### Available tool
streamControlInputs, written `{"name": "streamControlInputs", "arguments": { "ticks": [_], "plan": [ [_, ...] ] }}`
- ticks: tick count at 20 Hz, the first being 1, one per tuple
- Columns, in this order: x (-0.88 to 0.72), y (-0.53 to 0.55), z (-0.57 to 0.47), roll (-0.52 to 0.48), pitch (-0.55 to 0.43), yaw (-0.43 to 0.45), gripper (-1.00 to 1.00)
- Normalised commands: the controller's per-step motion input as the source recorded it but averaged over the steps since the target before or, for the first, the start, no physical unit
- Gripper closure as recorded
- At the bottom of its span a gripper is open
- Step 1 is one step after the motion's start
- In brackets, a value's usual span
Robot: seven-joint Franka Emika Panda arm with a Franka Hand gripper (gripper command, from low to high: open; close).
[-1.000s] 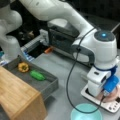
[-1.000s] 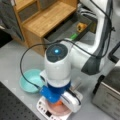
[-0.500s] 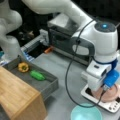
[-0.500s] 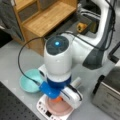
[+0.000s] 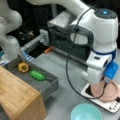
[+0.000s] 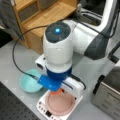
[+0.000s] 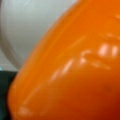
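Over the pink plate (image 6: 61, 105) on the scale (image 6: 43, 106), hand (image 6: 58, 92) points straight down, orange thing (image 7: 75, 70) held in its grip.

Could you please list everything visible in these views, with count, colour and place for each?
Glossy orange object: one, orange, fills the wrist view; edge shows under the arm above the bowl.
Pink round bowl: one, pink, on the scale.
White kitchen scale: one, white, on the grey table.
Teal bowl: one, teal, beside the scale.
Grey tray: one, at a front view's left.
Yellow pepper: one, in the tray.
Green vegetable: one, in the tray.
Wooden shelf unit: one, brown.
Gripper: hidden behind the arm's wrist, over the pink bowl.
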Motion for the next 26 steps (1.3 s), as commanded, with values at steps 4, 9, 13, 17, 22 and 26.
{"name": "streamControlInputs", "arguments": {
  "ticks": [4,9,13,17,22,26],
  "plan": [
    [0.18,-0.15,0.24,-0.404,0.173,0.509,1.0],
    [0.23,-0.17,0.24,-0.34,0.133,0.672,1.0],
    [0.18,-0.33,0.35,-0.146,0.186,0.746,1.0],
    [0.14,-0.39,0.47,0.032,0.282,0.755,1.0],
    [0.11,-0.24,0.3,0.157,0.301,0.519,1.0],
    [-0.01,-0.18,0.09,0.232,0.259,0.386,1.0]
  ]
}}
